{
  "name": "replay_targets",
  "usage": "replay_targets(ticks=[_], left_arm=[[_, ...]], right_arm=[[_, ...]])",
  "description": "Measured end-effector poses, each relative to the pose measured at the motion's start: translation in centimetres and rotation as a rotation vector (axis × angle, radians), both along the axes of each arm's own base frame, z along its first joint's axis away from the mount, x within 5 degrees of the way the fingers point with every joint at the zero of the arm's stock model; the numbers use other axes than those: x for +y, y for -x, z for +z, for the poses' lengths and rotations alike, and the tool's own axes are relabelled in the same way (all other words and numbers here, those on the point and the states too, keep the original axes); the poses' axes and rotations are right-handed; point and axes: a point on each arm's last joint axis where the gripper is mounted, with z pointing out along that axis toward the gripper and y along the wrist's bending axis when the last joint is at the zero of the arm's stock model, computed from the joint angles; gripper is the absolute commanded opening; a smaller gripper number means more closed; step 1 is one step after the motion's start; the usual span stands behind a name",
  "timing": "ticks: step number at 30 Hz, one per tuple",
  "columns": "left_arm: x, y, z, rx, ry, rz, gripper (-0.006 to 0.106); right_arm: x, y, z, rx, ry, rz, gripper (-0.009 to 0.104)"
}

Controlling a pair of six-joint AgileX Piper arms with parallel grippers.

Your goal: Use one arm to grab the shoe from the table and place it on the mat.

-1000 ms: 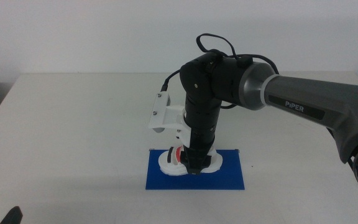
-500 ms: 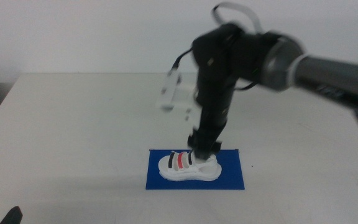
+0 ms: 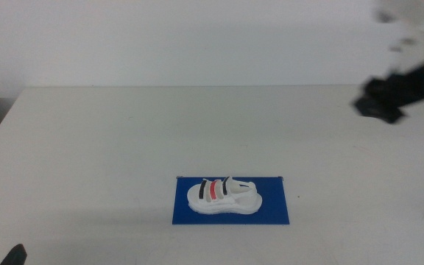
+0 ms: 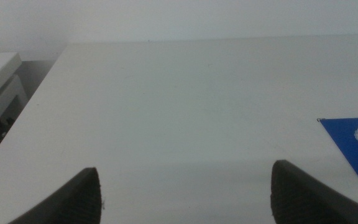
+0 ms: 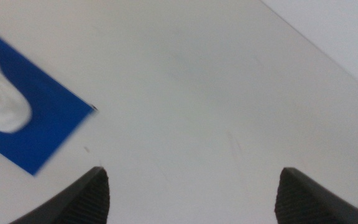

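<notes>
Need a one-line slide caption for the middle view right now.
White shoe rests upright on the blue mat on the table; right tool, blurred, is high at the table's far right, empty.

Shoe [image 3: 223,196] on mat [image 3: 271,210] — table's [image 3: 109,147] front.

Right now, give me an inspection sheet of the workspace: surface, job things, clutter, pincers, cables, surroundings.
Surface: off-white table, bare apart from the job's things.
Job things: shoe upright on the blue mat, inside its edges.
Clutter: nothing seen.
Pincers: right pincer open, empty, blurred at the middle view's upper right, well clear of the shoe; left pincer open, empty, low at the table's near left.
Cables: nothing seen.
Surroundings: plain white wall behind; grey-white unit off the table's left edge.
</notes>
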Motion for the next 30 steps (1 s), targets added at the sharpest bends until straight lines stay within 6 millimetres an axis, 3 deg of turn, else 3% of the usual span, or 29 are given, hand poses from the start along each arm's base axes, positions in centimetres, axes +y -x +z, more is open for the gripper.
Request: replay_targets(ticks=[3,6,18,23,30], left_arm=[[0.0,0.0,0.0,0.000,0.000,0.000,0.094],[0.0,0.0,0.0,0.000,0.000,0.000,0.094],[0.0,0.0,0.0,0.000,0.000,0.000,0.094],[0.0,0.0,0.0,0.000,0.000,0.000,0.094],[0.0,0.0,0.0,0.000,0.000,0.000,0.094]], right_arm=[[-3.0,3.0,0.1,-0.017,-0.023,-0.123,0.088],[-4.6,5.7,0.5,-0.055,-0.030,-0.183,0.089],[-6.3,12.3,2.5,-0.158,-0.162,-0.352,0.089],[-6.8,15.0,0.6,-0.295,-0.226,-0.366,0.089],[-6.8,17.3,-5.7,-0.383,-0.284,-0.337,0.089]])
